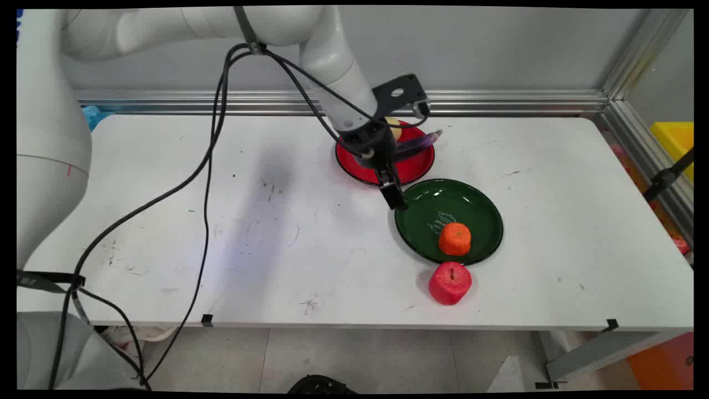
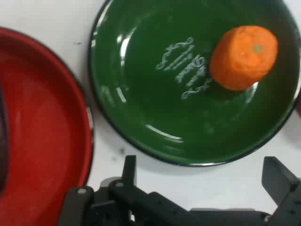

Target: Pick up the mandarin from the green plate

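Black gripper point(image 1: 394, 195), fingers spread and empty, hangs at the green plate's point(image 1: 482, 208) ten-o'clock rim; orange point(image 1: 455, 239) inside.

Green plate point(image 1: 482, 213) holds orange point(image 1: 455, 239); red plate point(image 1: 412, 166) behind; red apple point(image 1: 450, 283) on table point(image 1: 166, 221).

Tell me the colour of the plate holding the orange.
Dark green plate with a white scribble, under the orange; clearest in the hand view.

Green plate point(image 1: 477, 211), white motif; orange fruit point(image 1: 455, 239)
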Robot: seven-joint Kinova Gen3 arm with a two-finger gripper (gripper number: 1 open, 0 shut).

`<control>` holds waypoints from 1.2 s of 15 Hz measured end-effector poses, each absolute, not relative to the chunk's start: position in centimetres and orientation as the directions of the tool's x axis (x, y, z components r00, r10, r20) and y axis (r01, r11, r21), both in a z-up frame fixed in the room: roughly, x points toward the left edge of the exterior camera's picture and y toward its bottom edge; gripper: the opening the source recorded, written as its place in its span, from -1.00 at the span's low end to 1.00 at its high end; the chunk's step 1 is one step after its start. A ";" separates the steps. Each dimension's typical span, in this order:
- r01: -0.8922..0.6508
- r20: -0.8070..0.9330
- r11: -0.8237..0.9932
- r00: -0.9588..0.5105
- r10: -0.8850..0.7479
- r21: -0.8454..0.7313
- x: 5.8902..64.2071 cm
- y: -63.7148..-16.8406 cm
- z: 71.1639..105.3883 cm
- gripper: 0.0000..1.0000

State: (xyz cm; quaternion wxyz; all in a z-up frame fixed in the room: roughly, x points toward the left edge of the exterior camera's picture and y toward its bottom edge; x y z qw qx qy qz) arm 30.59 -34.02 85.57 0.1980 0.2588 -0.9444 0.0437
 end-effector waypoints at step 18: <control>-0.497 0.473 0.867 -0.769 -0.430 -0.020 22.5 -32.3 80.3 1.00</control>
